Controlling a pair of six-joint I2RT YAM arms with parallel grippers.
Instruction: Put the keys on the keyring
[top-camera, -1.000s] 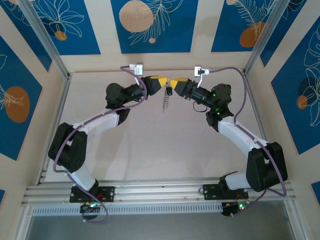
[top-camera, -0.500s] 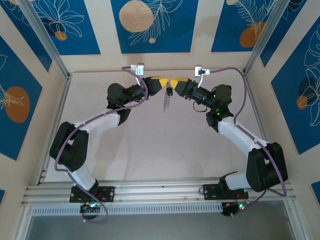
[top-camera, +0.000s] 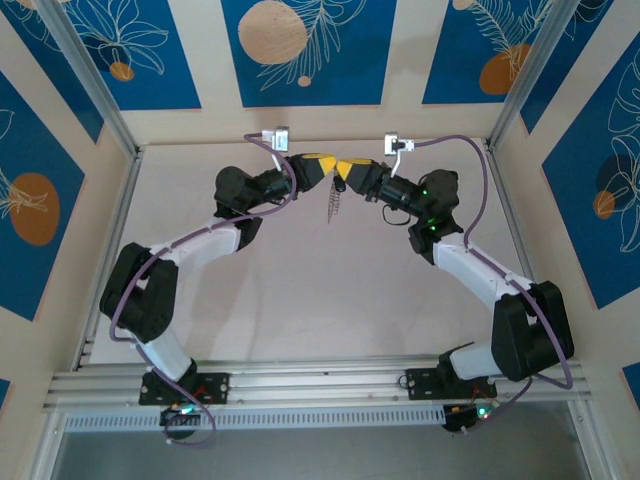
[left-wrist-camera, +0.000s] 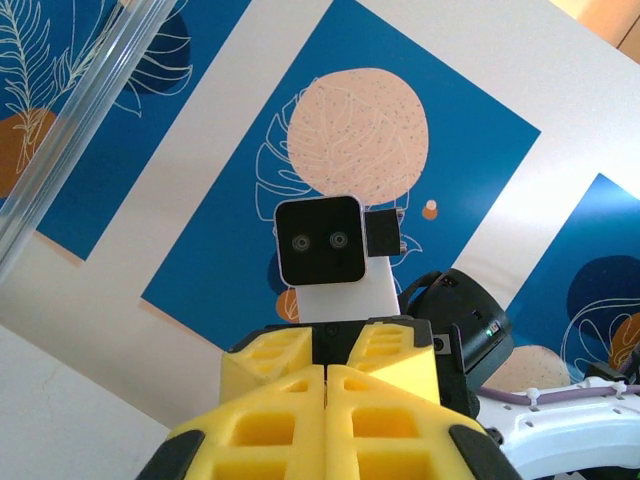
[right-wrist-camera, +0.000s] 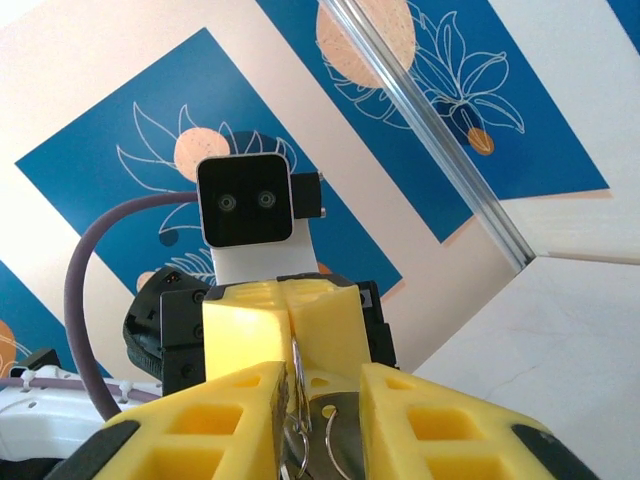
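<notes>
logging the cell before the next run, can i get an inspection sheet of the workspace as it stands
surface: pale table, no marks seen
job's things: keyring seen just under the pincer tips from above; a thin wire and a round metal piece sit between the right pincer's fingers
clutter: nothing seen
grippers: left pincer shut, tip to tip with the right pincer, whose fingers stand apart; grip unclear
cables: purple cable runs back along each arm
surroundings: blue leaf-print panels, aluminium frame posts
</notes>
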